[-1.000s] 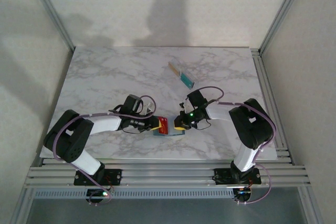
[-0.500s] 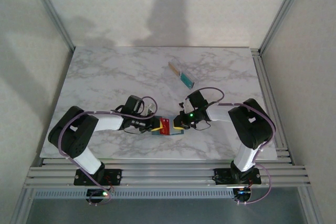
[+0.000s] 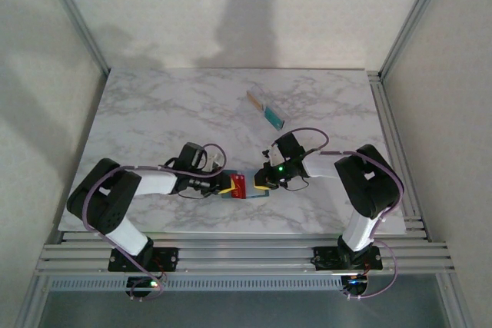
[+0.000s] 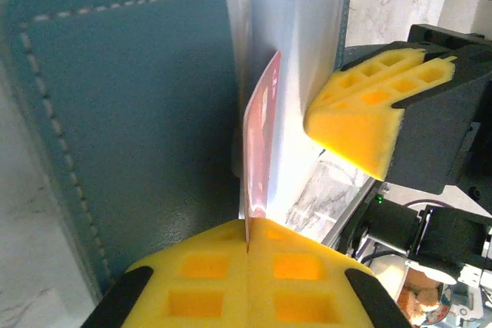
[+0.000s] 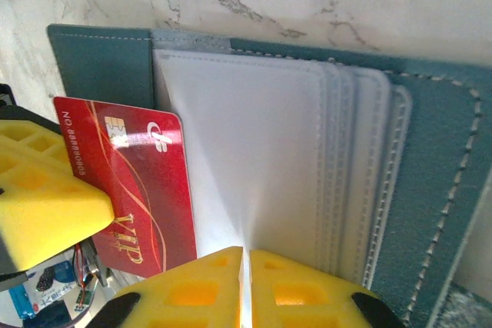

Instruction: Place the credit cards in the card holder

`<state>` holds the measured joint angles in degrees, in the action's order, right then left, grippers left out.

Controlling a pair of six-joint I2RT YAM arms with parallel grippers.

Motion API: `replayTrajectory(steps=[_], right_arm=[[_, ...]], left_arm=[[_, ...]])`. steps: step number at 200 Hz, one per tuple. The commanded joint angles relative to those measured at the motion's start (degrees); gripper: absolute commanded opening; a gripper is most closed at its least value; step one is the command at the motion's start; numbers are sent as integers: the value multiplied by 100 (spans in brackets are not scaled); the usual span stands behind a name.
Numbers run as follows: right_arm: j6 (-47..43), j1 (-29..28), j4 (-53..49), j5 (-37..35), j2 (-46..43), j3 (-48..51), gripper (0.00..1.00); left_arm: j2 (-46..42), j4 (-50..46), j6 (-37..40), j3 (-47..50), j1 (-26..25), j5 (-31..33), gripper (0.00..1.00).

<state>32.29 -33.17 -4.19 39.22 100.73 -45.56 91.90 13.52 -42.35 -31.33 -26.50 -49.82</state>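
The left arm (image 3: 115, 190) has folded lower; the left gripper (image 4: 247, 247) clamps a red VIP credit card (image 4: 260, 151) edgewise in an open teal leather folding wallet (image 4: 138, 113). The right gripper (image 5: 242, 255) pinches its white plastic sleeve (image 5: 254, 159). A narrow teal and tan item lies far, right of centre, on the marble counter (image 3: 154, 105).

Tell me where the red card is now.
In the top view the red card is over the table's front-centre, pinched in the left gripper, its edge at the open teal wallet whose clear sleeve the right gripper holds.

Left arm (image 3: 154, 182) shifted posture slightly, wrist a touch nearer, red card (image 3: 239, 184) nudged marginally left.
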Motion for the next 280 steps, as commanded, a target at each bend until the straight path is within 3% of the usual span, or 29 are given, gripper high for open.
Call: replayTrajectory(steps=[1, 44, 210, 280], right_arm=[[-66, 65, -496, -313, 96, 108, 11], [-86, 63, -554, -257, 121, 47, 11], [-188, 59, -645, -103, 207, -28, 13], [-120, 65, -528, -73, 171, 32, 21]], left_arm=[[85, 317, -236, 153, 53, -52, 0], [71, 36, -17, -13, 75, 14, 0], [310, 977, -152, -11, 73, -288, 0], [449, 1049, -37, 7, 66, -316, 0]])
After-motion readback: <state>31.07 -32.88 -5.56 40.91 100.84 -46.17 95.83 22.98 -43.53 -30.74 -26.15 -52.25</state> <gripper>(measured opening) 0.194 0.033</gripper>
